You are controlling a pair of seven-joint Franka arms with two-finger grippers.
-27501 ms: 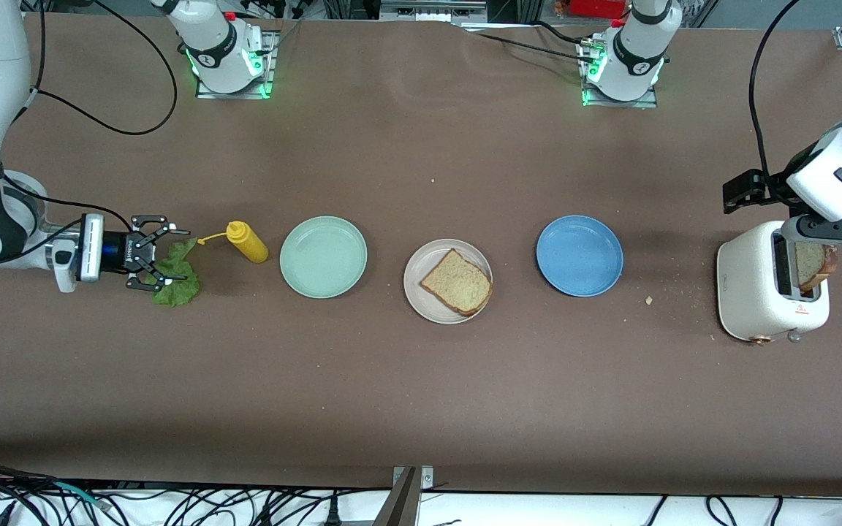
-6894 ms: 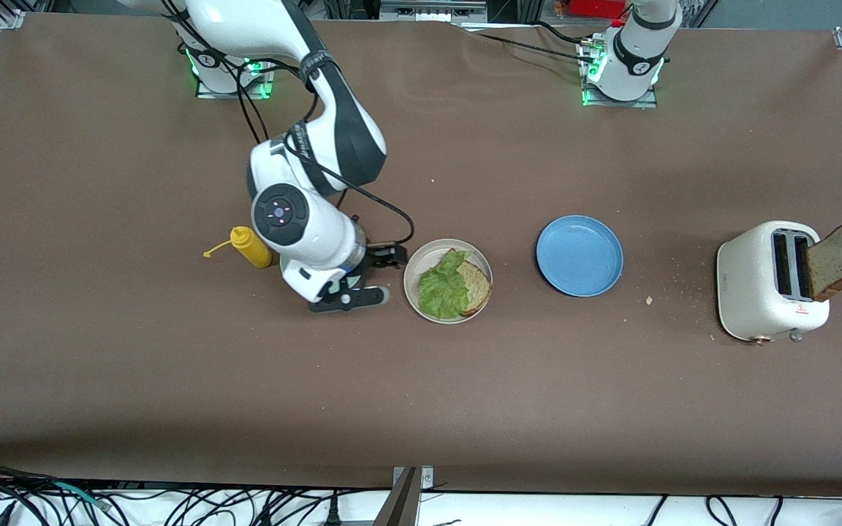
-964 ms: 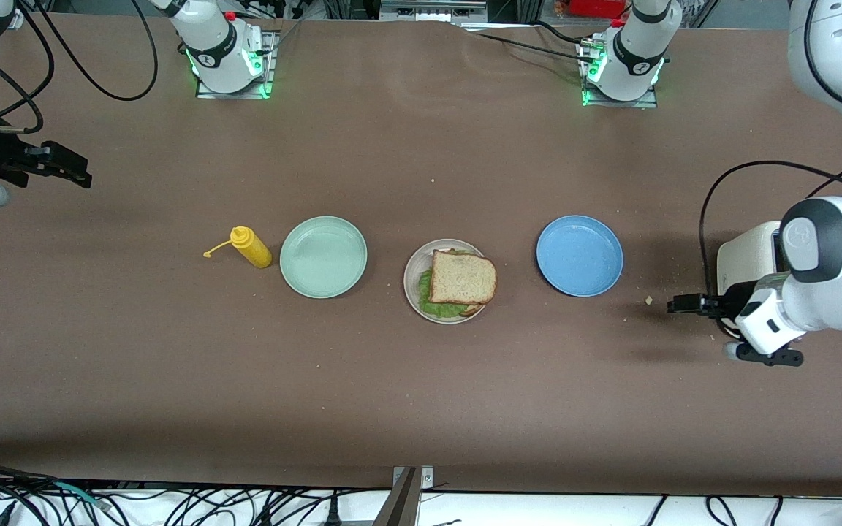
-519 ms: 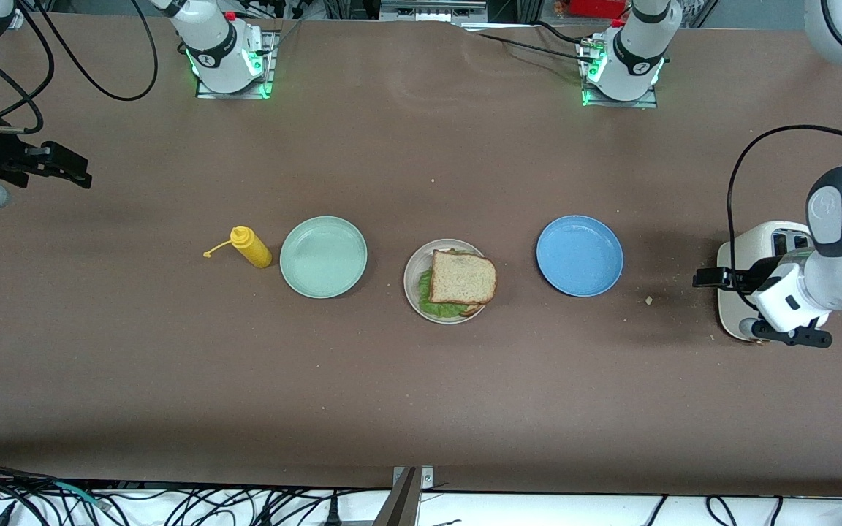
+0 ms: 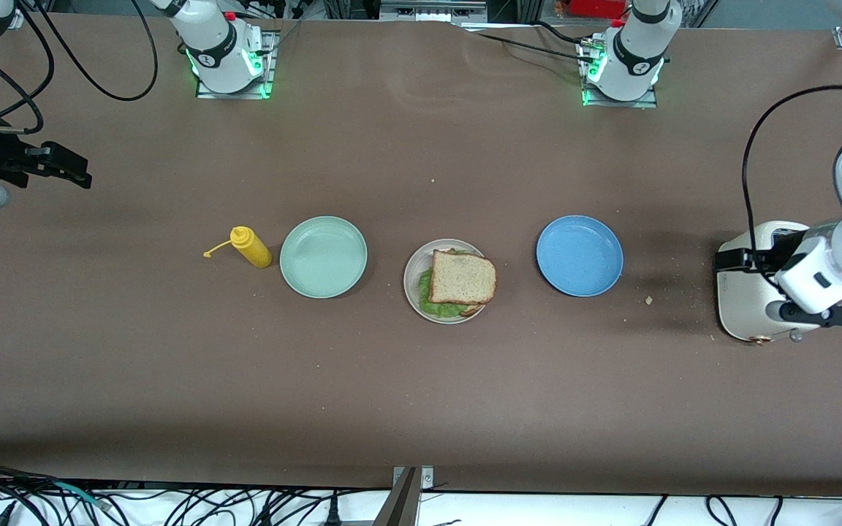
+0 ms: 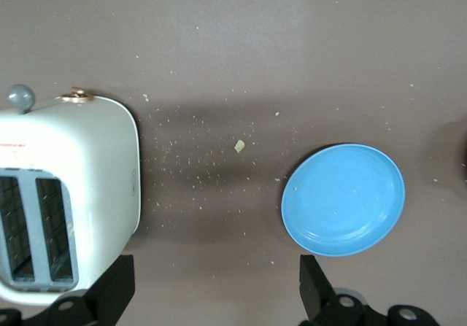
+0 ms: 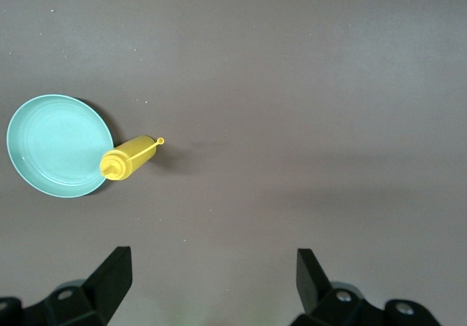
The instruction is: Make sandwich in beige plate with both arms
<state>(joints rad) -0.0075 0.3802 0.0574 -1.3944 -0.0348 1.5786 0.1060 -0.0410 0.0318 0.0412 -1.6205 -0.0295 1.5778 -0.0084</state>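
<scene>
Right gripper (image 5: 70,169): fingers spread, empty, over bare table at the right arm's end; this arm waits.
Mustard bottle (image 5: 249,247): on its side beside the green plate (image 5: 323,256), which is empty.
Sandwich (image 5: 459,282): on the beige plate (image 5: 414,272) at mid-table, bread on top, lettuce showing at the edge.
Blue plate (image 5: 579,256): empty.
Left gripper (image 5: 729,261): spread, empty, over the toaster (image 5: 746,307).
Progress: stack looks complete; judging by this, nothing is left but parking the arms.
Surface: brown table (image 5: 421,394), crumbs near the toaster.
Room: cables along the front edge.
</scene>
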